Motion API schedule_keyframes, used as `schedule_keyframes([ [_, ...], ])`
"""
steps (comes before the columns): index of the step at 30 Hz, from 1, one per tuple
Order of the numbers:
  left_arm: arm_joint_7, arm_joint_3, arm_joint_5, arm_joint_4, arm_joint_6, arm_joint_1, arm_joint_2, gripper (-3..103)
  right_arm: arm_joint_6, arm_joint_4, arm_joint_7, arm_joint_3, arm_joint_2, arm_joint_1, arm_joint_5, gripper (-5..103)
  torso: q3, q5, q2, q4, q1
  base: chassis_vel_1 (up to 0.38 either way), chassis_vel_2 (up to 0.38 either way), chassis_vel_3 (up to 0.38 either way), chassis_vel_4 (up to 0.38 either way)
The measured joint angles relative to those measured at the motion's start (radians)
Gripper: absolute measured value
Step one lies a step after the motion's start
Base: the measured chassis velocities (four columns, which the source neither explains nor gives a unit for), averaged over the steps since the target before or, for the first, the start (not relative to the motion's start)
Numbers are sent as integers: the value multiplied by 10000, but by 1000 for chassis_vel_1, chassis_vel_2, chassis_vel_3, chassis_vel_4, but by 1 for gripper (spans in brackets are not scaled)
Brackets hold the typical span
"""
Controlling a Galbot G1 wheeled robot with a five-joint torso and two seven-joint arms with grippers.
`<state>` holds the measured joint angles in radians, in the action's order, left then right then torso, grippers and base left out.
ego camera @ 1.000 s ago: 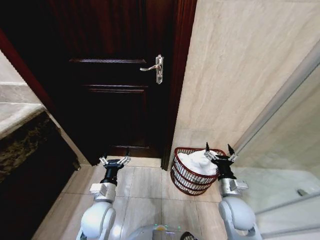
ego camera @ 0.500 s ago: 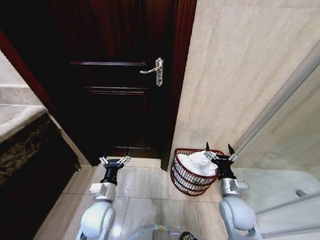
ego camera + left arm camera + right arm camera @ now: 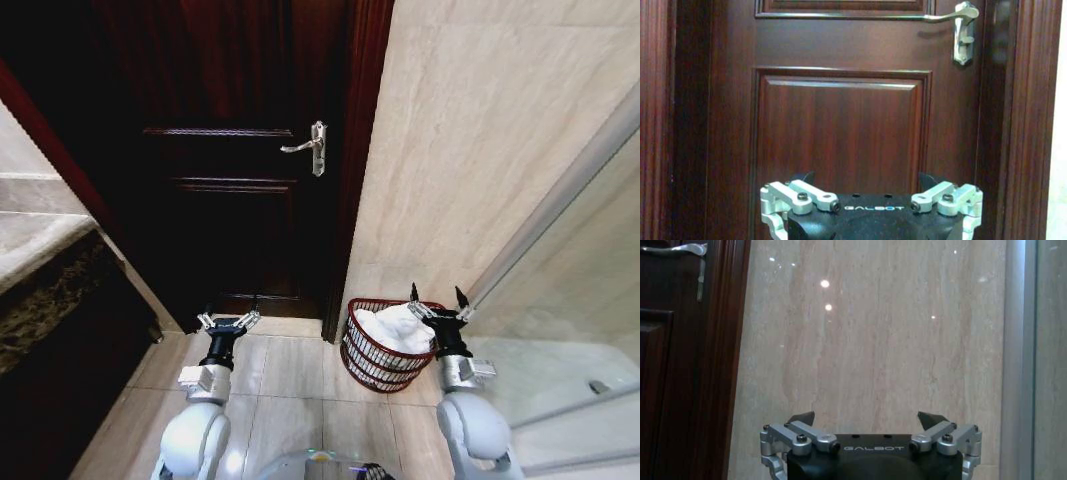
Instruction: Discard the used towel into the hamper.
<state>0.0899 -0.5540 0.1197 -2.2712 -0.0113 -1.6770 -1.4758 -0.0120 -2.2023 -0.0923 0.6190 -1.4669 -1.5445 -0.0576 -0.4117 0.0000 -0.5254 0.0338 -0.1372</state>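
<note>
Beige tiled wall behind, the towel (image 3: 396, 327) sits in the hamper (image 3: 375, 362), right gripper (image 3: 437, 303) spread empty above its rim, left gripper (image 3: 229, 322) likewise open beside it—drop looks done, retreat next.

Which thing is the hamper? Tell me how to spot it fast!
Find the big dark wooden door and follow its frame down to the tiled floor. Just to the right, against the beige wall, sits the hamper, beside the right gripper. It is the only reddish-brown basket with open slats, and a white towel is heaped inside.
</note>
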Motion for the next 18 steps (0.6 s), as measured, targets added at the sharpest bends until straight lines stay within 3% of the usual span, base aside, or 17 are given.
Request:
schedule_keyframes([
  [18,-44,-26,11,-66,-28,-18,17,100,68,-83,-20,-26,44,18,7,100,-284,0,-476,0,-190,0,0,0,0],
])
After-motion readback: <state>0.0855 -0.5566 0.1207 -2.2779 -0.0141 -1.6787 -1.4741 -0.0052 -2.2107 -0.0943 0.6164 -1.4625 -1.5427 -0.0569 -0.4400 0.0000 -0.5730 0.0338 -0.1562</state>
